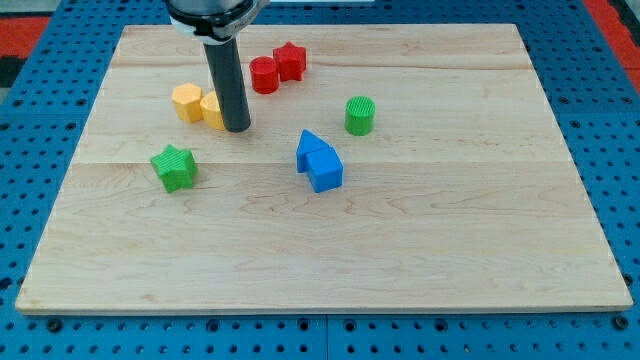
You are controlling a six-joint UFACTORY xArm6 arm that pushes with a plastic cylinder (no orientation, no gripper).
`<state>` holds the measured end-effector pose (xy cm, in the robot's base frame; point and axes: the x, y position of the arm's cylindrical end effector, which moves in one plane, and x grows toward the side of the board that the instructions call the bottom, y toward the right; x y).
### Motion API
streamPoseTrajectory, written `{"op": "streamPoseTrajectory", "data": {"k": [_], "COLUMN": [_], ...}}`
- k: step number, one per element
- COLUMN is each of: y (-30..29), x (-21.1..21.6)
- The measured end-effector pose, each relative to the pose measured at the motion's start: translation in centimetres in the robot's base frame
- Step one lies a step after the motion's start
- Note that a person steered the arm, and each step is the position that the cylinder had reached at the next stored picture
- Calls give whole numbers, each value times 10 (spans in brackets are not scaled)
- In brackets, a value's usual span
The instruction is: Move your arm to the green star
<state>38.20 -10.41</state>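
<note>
One short slide separates my tip (pixel 238 128) from the green star (pixel 175 167), which lies toward the view's lower left of it; I carry no pincer, so there are no jaws to report. I should swing clear of the yellow blocks (pixel 197 104) touching my tip's left. The wooden worktop (pixel 420 250) between is bare, on blue pegboard (pixel 30 110).

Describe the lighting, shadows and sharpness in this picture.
Camera view: even, soft light with no glare on the wooden board; my tip and the green star cast only faint, short shadows; blocks look sharp, though the arm's top is cropped at the view's top.
</note>
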Motion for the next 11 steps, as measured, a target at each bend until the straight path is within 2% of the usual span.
{"op": "streamPoseTrajectory", "data": {"k": [2,3,5,7,9,11], "y": [-9,-5,-78,-123,-125,-123], "x": [-7,5,6,46,85,95]}}
